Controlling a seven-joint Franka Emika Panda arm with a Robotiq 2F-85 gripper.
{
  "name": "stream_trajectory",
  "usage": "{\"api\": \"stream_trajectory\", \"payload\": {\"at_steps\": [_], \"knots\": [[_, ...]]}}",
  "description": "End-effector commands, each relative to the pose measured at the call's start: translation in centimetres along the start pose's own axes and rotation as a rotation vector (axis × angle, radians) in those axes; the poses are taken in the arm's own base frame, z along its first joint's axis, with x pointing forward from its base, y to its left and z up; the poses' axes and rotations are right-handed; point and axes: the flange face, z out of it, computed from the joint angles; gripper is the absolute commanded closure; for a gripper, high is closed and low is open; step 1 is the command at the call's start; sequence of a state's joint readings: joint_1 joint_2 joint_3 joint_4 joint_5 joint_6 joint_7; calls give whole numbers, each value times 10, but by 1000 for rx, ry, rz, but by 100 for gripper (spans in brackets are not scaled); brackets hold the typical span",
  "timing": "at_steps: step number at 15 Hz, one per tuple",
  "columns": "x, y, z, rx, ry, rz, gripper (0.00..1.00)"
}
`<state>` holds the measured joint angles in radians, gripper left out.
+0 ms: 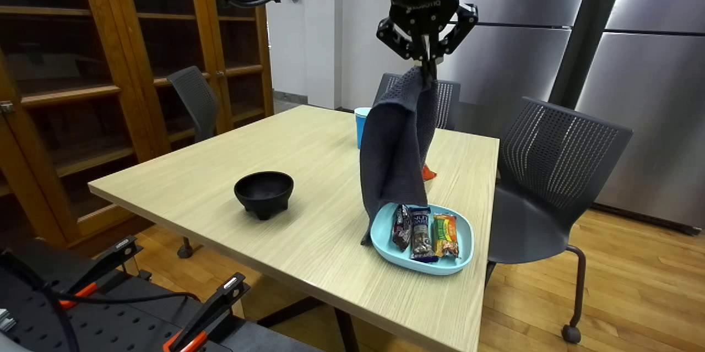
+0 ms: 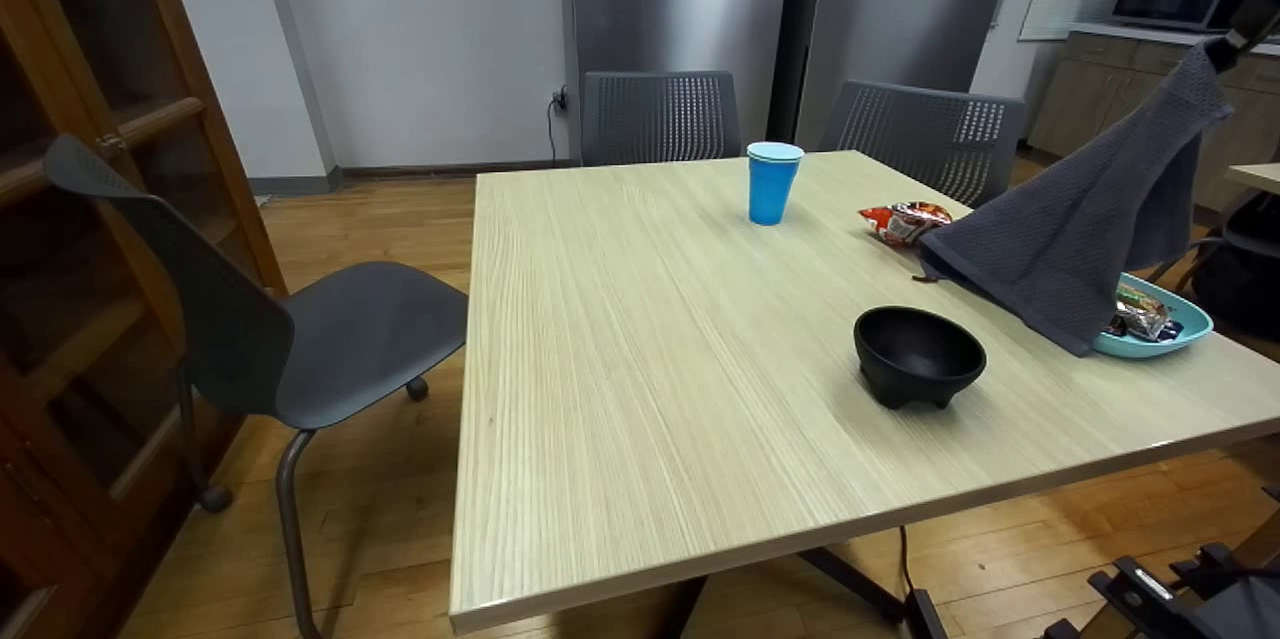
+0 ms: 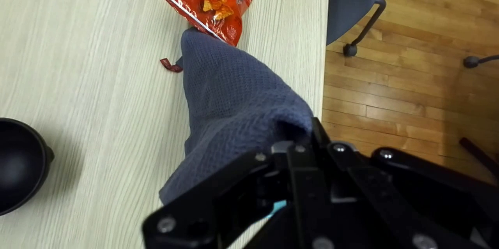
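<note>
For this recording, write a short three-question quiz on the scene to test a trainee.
1. Fill in: the gripper is closed on a ____.
2. True or false: the black bowl stands on the table, apart from the light blue tray.
3. How many wrapped snacks show in the light blue tray in an exterior view?

Key: 1. dark gray towel. 2. True. 3. Three.

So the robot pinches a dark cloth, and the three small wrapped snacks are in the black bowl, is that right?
Not quite: the three small wrapped snacks lie in the light-blue tray, not in the black bowl, as an exterior view shows. The rest is right: the gripper pinches the dark cloth.
</note>
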<state>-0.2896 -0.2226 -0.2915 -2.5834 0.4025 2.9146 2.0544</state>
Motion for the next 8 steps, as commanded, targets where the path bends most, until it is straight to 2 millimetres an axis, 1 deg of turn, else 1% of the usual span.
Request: {"api": "stream_trajectory", "payload": {"at_steps": [1,4,8], "knots": [[2,-18,10,-34,51,38,99],[6,-27,23,-46,96,51,99],[7,-37,42,-44,156,55,99]]}}
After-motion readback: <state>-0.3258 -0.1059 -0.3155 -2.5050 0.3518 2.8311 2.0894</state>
